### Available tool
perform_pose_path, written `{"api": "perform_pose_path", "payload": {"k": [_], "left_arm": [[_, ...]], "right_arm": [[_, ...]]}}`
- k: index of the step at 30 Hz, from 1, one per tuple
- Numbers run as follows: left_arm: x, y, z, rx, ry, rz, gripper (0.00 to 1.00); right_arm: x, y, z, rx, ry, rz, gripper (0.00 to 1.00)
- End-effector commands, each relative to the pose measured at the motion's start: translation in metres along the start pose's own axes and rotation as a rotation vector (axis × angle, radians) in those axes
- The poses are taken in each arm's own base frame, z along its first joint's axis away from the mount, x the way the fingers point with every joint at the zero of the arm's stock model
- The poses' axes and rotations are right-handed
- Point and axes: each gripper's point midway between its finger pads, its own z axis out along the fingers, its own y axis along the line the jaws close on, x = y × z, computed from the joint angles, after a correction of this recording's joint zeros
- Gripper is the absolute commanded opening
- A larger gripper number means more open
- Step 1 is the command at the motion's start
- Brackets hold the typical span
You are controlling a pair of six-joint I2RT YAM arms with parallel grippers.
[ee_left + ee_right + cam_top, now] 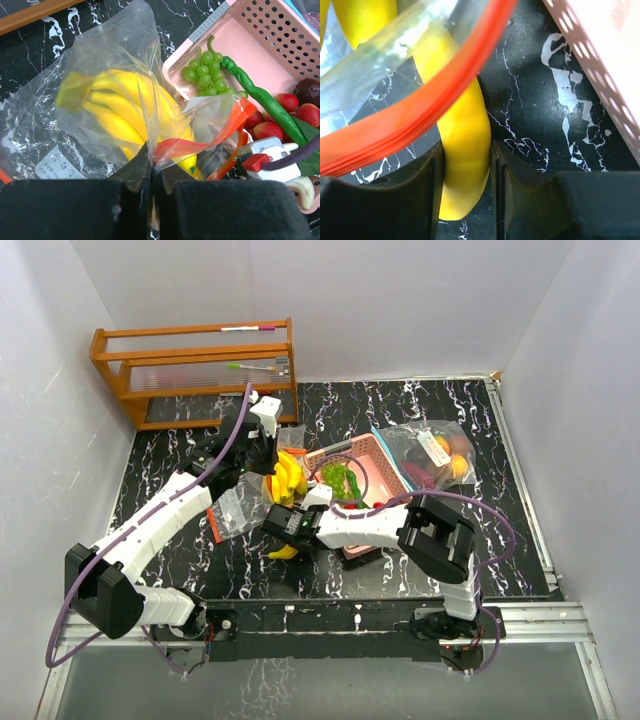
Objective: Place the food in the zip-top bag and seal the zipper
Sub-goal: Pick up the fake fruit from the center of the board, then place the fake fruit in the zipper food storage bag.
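A clear zip-top bag with a red-orange zipper lies left of the pink tray. A yellow banana bunch is partly inside it. My left gripper is shut on the bag's film by the mouth. My right gripper has both fingers against the tip of one banana, just below the zipper band. From above, the left gripper is behind the bananas and the right gripper is in front of them. Green grapes, a green pod and strawberries lie in the tray.
A second clear bag holding food lies right of the pink tray. A wooden rack stands at the back left. White walls close in the black marbled table.
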Motion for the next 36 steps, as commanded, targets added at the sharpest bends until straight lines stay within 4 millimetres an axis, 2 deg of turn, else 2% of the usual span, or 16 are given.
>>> {"api": "perform_pose_path", "payload": {"k": [1, 3, 4, 7, 11, 15, 18, 20, 22, 27, 30, 33, 36], "left_arm": [[-0.018, -0.004, -0.008, 0.021, -0.058, 0.004, 0.00], [-0.018, -0.004, -0.009, 0.020, -0.059, 0.005, 0.00], [-0.019, -0.004, -0.009, 0.018, -0.059, 0.006, 0.00], [-0.020, -0.002, -0.011, 0.010, -0.060, 0.007, 0.00], [-0.020, -0.001, -0.012, 0.004, -0.060, 0.010, 0.00], [-0.021, 0.000, -0.013, 0.002, -0.061, 0.010, 0.00], [-0.021, 0.000, -0.013, 0.001, -0.061, 0.011, 0.00], [-0.021, 0.000, -0.013, 0.002, -0.062, 0.010, 0.00], [-0.021, -0.001, -0.013, 0.003, -0.065, 0.010, 0.00], [-0.021, -0.001, -0.015, 0.005, -0.066, 0.010, 0.00], [-0.021, 0.000, -0.016, 0.000, -0.067, 0.010, 0.00], [-0.024, 0.000, -0.017, 0.001, -0.076, 0.009, 0.00], [-0.024, 0.000, -0.018, 0.000, -0.079, 0.008, 0.00]], "right_arm": [[0.002, 0.007, -0.007, -0.049, 0.016, 0.007, 0.27], [0.001, 0.006, -0.016, -0.064, 0.011, -0.017, 0.13], [0.000, 0.007, -0.023, -0.078, 0.005, -0.032, 0.09], [-0.005, 0.005, -0.052, -0.114, -0.028, -0.111, 0.08], [-0.022, 0.003, -0.106, -0.195, -0.094, -0.213, 0.08], [-0.059, 0.016, -0.161, -0.385, -0.180, -0.239, 0.08], [-0.097, 0.025, -0.183, -0.512, -0.267, -0.250, 0.08], [-0.116, 0.030, -0.186, -0.589, -0.289, -0.288, 0.08], [-0.129, 0.031, -0.178, -0.644, -0.261, -0.292, 0.08], [-0.133, 0.029, -0.157, -0.681, -0.164, -0.303, 0.08], [-0.122, 0.036, -0.150, -0.660, -0.091, -0.339, 0.08], [-0.114, 0.044, -0.149, -0.677, -0.040, -0.357, 0.08], [-0.119, 0.046, -0.148, -0.638, -0.035, -0.348, 0.08]]}}
